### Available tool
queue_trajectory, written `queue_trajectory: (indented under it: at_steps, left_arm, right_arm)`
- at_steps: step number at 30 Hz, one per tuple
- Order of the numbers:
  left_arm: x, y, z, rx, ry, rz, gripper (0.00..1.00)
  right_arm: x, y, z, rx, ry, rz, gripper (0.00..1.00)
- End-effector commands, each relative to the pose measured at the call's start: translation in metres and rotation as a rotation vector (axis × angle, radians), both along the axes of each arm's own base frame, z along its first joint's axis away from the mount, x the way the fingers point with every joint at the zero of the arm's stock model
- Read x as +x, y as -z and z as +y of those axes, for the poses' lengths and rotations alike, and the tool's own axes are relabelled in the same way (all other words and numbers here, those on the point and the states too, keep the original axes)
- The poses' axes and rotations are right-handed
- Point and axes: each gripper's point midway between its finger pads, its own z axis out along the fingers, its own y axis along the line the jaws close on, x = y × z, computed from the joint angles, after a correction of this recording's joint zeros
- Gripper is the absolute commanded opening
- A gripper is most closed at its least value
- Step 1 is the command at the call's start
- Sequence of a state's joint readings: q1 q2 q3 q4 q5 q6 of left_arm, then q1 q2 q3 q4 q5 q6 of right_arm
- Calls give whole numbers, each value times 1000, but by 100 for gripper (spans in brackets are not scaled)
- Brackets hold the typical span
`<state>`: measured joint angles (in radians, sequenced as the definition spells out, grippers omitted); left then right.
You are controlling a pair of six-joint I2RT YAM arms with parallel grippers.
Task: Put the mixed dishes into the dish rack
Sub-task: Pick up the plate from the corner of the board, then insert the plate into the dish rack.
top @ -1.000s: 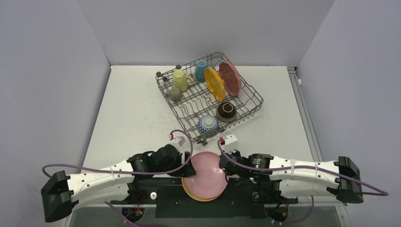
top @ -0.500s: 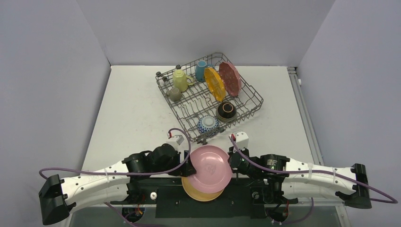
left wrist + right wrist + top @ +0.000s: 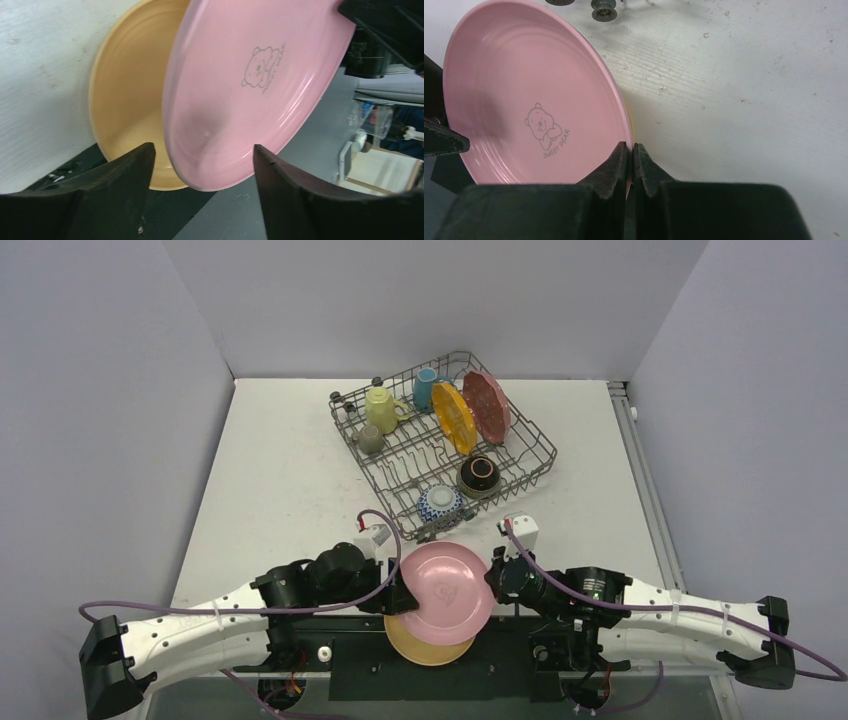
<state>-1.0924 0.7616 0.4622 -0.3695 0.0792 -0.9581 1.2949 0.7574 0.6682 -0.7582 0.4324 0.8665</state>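
A pink plate (image 3: 445, 590) with a bear print hangs tilted over the table's near edge. My right gripper (image 3: 492, 585) is shut on its right rim; the right wrist view shows the pads (image 3: 621, 160) pinched on the rim of the plate (image 3: 524, 115). My left gripper (image 3: 400, 592) stands open at the plate's left edge. In the left wrist view the plate's (image 3: 250, 90) lower rim lies between the spread fingers (image 3: 125, 175) without touching them. A tan plate (image 3: 425, 648) lies flat beneath. The dish rack (image 3: 540, 440) stands at the back.
In the rack stand a pale-yellow mug (image 3: 381, 408), a light-blue mug (image 3: 427, 388), a small olive mug (image 3: 371, 439), an orange plate (image 3: 455, 417) and a red plate (image 3: 487, 406). A dark-brown bowl (image 3: 479, 475) and a blue-white bowl (image 3: 440, 504) sit near its front corner.
The pink plate has risen off the tan plate and shifted right and away, held by my right gripper. More of the tan plate shows. My left gripper stays beside it.
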Motion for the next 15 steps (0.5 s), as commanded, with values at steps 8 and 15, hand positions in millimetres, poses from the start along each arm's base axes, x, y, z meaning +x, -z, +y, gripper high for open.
queue_trajectory:
  at_steps: [8,15]
  left_arm:
    - [-6,-38,-23,-181,62,-16,51]
    - [-6,-42,-25,-201,65,-20,36]
  right_arm:
    - [5,-39,13,169,0,-12,0]
    - [4,-39,12,196,-2,-7,0]
